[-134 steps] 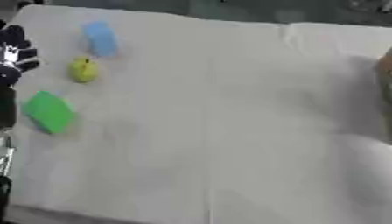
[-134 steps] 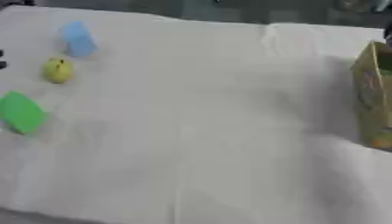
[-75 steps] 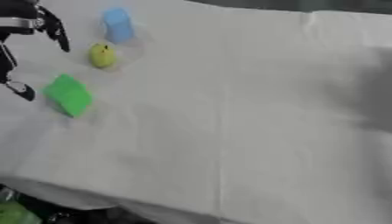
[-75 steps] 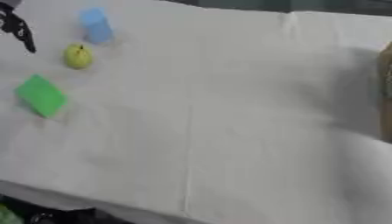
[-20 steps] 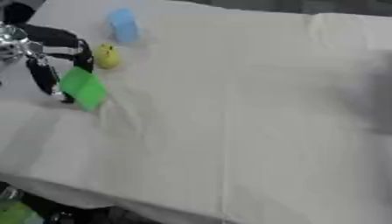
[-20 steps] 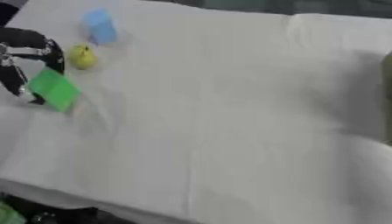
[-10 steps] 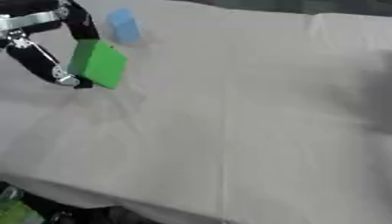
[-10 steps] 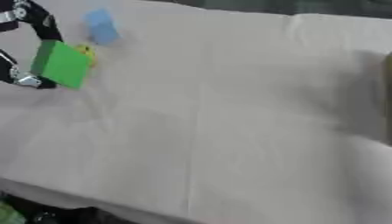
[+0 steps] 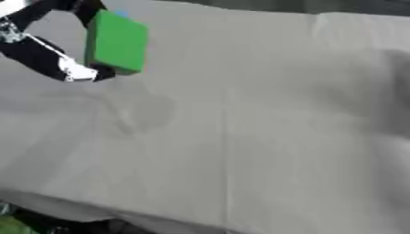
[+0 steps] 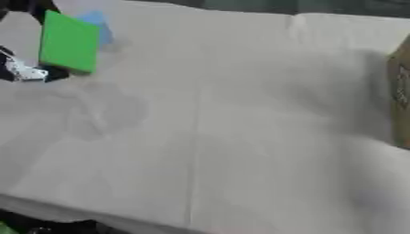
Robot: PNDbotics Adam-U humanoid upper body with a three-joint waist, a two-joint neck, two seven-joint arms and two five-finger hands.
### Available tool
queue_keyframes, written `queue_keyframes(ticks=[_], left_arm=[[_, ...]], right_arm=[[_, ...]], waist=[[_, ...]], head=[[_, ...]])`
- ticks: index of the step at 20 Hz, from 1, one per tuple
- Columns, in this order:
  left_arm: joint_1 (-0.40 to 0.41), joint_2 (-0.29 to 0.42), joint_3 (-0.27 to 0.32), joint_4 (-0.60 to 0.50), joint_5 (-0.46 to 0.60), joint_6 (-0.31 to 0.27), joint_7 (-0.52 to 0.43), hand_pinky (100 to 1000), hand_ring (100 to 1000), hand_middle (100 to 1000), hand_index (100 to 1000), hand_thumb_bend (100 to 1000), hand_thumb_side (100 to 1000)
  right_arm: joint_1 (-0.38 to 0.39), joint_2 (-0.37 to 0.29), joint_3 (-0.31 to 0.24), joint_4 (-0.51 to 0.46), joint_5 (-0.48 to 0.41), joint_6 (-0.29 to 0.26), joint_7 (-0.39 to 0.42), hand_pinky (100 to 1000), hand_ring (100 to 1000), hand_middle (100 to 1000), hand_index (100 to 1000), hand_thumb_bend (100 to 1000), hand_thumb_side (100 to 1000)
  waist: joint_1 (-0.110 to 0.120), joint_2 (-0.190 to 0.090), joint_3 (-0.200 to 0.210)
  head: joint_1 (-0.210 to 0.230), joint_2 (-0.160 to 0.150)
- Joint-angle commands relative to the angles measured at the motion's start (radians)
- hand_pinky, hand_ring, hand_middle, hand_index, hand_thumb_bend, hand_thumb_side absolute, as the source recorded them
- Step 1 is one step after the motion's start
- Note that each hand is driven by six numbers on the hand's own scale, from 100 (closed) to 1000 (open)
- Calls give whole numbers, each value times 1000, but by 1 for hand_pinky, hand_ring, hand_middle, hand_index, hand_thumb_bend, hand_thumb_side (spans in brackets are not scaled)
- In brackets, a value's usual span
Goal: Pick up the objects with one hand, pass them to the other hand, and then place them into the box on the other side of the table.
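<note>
Left hand (image 9: 60, 59) pinches the green block (image 9: 117, 42) above the bench (image 9: 240, 137), a blue object (image 10: 94, 23) seemingly just behind, box (image 10: 400, 98) at the right edge.

White cloth (image 9: 264, 137) covering the table, creased down its middle, dark floor beyond its near left corner, small green patch (image 9: 14, 226) there.

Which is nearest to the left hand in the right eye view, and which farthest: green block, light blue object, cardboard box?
1. Green block, held in the left hand, upper left.
2. Light blue object, just behind the block.
3. Brown cardboard box, at the right edge.
</note>
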Motion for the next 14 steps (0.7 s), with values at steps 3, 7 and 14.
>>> queue_keyframes(ticks=[3,7,14], left_arm=[[6,-48,-4,-7,39,28,27,604,509,429,587,134,100],[18,-102,-12,6,68,40,52,598,505,426,588,115,100],[20,-159,-32,12,86,53,67,591,502,422,586,101,100]], right_arm=[[-28,-44,22,-36,-3,-1,30,936,872,904,908,226,323],[-44,-50,64,-43,14,-7,76,937,878,909,910,239,319],[-89,-42,156,-56,95,-39,184,944,907,929,914,270,320]], waist=[[-7,-27,-2],[-9,-27,-2],[-8,-28,-2]], head=[[-13,-24],[-18,-32],[-31,-32]])
